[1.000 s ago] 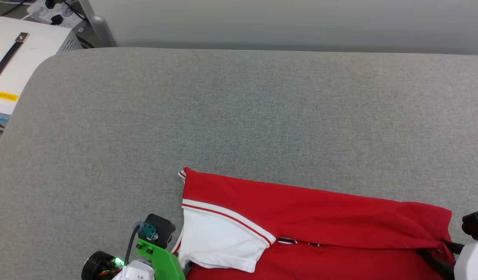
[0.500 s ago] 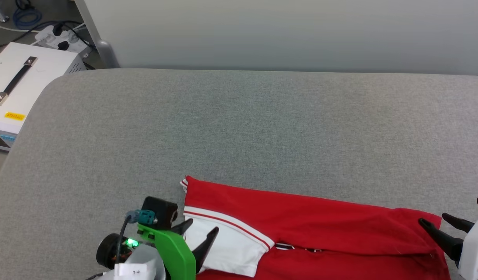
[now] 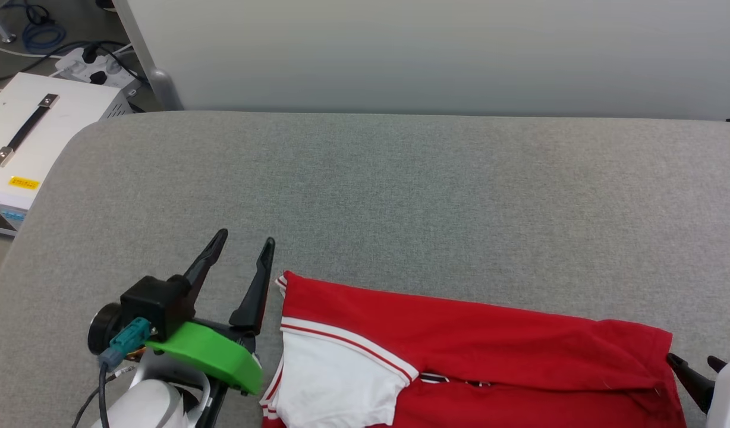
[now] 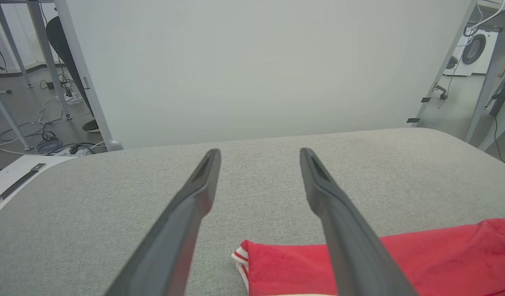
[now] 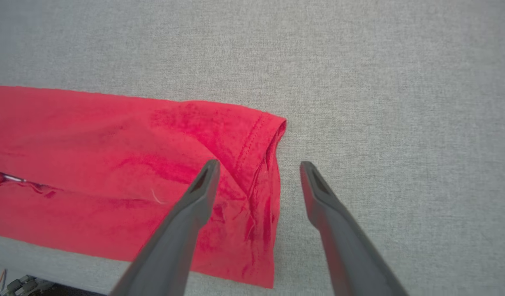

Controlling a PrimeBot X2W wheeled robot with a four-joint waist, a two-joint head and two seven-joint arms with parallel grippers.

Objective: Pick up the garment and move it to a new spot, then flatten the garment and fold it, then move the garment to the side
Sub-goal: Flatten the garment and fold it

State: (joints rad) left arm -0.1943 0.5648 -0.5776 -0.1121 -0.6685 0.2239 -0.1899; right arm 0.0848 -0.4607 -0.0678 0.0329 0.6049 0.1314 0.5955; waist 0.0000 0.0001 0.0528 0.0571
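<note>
The garment (image 3: 460,333) lies folded in a long band across the lower right of the head view, flat on the grey counter (image 3: 400,190). Its white sleeve is at lower centre. The left tool (image 3: 246,238) sits just beside its left corner, fingers spread and empty. The right tool (image 3: 692,358), at the lower right edge, is spread too, one finger on either side of the hem, grasping nothing.

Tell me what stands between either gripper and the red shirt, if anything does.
Nothing visible does. The left gripper hangs open just off the garment's left end, with only bare grey padded surface between them. The right gripper is open at the hem end, one finger over the fabric.
</note>
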